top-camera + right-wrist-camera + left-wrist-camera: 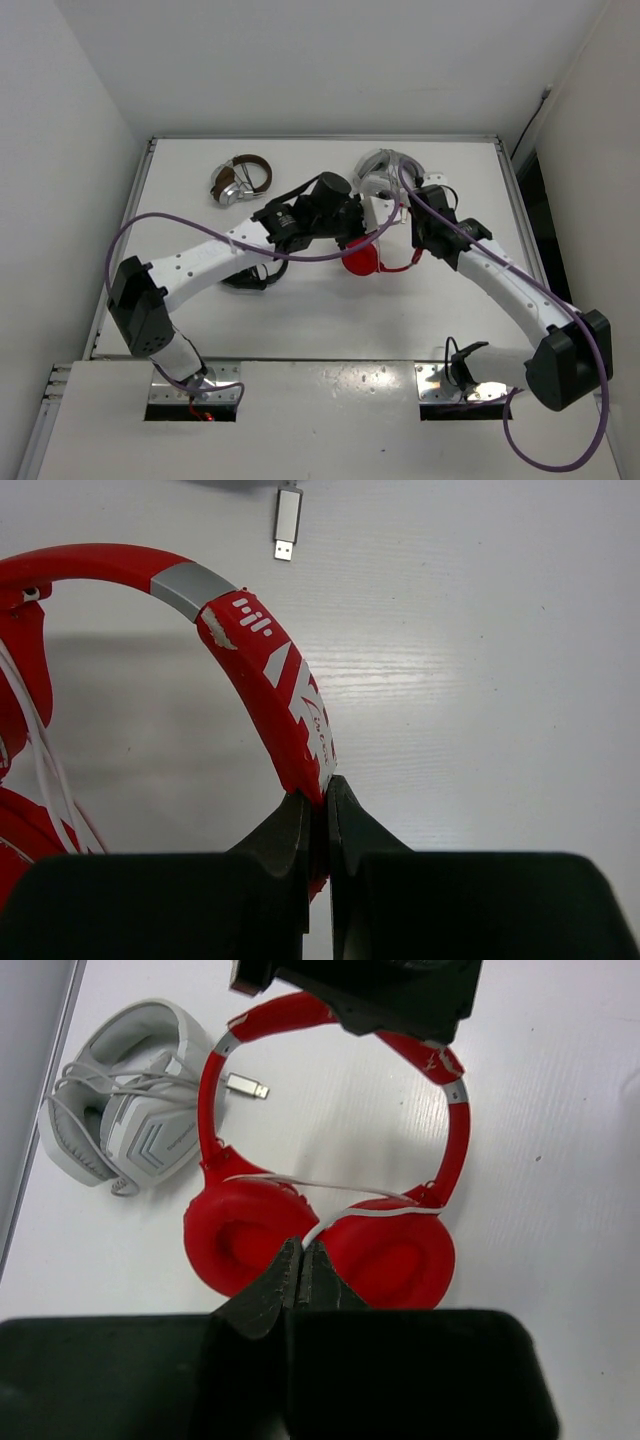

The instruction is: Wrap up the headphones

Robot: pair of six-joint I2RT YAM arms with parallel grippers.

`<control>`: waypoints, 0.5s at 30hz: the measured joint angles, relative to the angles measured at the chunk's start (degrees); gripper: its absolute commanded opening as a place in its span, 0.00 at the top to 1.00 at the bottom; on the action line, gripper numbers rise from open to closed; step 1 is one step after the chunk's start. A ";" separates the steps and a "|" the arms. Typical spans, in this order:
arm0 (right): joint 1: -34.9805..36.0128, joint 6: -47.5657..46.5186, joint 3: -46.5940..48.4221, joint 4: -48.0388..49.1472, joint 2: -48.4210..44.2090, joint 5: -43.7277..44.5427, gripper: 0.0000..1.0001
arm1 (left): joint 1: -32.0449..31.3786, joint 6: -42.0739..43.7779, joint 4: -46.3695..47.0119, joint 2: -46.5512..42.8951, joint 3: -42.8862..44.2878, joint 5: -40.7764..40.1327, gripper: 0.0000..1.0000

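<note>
The red headphones (390, 1255) are held up above the white table, earcups side by side and headband arching away from my left wrist. In the top view the headphones (360, 262) show between the two arms, mostly covered by them. A thin white cable (300, 1182) runs across the tops of both earcups and down into my left gripper (302, 1243), which is shut on it between the earcups. My right gripper (322, 785) is shut on the red headband (270, 670), just below its white lettering. More white cable (45, 770) hangs at the left of the right wrist view.
White-grey headphones (130, 1130) with a bundled cable lie close beside the red ones, their silver USB plug (247, 1086) inside the red headband's arch. Brown and silver headphones (240, 180) sit at the back left. Black headphones (250, 275) lie under my left arm.
</note>
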 measured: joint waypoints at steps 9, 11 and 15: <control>0.22 -0.02 0.00 -0.26 0.13 -0.15 1.00 | -1.44 -4.98 6.75 -0.04 -3.48 -1.53 1.00; 0.20 -0.02 0.00 -0.37 0.15 -0.20 1.00 | -1.44 -6.23 7.69 -0.04 -3.52 -1.88 1.00; 0.20 -0.02 0.00 -0.31 0.07 -0.98 1.00 | -1.40 -9.07 9.77 0.33 -3.52 -3.96 1.00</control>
